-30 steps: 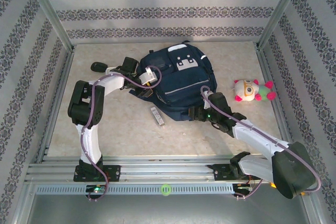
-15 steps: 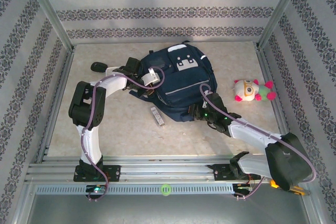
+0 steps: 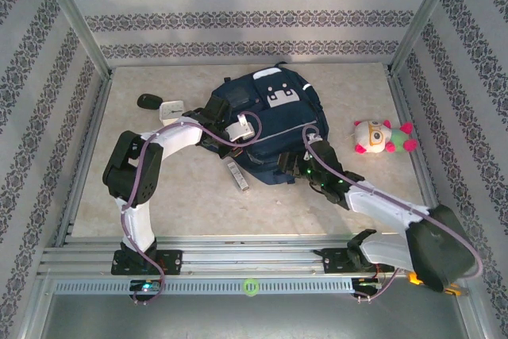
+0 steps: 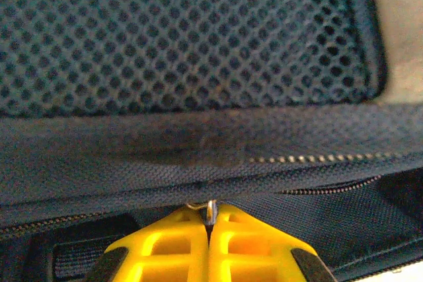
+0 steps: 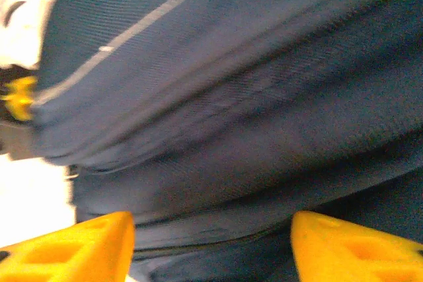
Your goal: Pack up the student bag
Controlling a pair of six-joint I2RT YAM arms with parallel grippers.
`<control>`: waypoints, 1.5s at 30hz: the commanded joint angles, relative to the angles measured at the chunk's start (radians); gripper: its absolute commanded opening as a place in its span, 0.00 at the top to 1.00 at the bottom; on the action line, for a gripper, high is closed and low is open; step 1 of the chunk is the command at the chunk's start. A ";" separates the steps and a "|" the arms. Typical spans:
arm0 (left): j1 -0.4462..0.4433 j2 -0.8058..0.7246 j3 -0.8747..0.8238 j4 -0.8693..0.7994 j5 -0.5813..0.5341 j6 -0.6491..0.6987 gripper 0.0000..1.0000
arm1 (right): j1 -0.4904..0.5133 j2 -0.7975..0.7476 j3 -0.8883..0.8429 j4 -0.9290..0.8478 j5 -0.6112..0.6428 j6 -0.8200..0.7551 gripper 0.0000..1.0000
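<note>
The student bag (image 3: pixel 274 129), dark navy with grey trim stripes and a pale buckle patch, lies flat at the middle back of the table. My left gripper (image 3: pixel 240 136) rests on its left side. In the left wrist view its yellow jaws (image 4: pixel 210 224) are pressed together on a small metal zipper pull (image 4: pixel 211 210), just below a zipper line and a mesh pocket (image 4: pixel 185 37). My right gripper (image 3: pixel 301 167) is at the bag's near edge. Its jaws (image 5: pixel 211 246) stand wide apart, with folds of the bag's navy fabric (image 5: pixel 238 117) close in front and nothing clamped.
A white plush toy (image 3: pixel 382 137) with pink limbs lies right of the bag. A short pale stick-like item (image 3: pixel 236 174) lies by the bag's near-left edge. A black item (image 3: pixel 148 101) and a white one (image 3: pixel 170 107) sit at the back left. Patterned walls enclose the table.
My left gripper has slid right along the bag's left side and shut on the zipper pull. My right gripper has pushed in closer to the bag's near edge, its jaws now wider.
</note>
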 commanded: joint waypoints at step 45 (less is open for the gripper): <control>-0.277 -0.468 -0.321 0.189 0.016 0.004 0.25 | -0.109 -0.072 -0.040 0.060 -0.179 0.115 0.42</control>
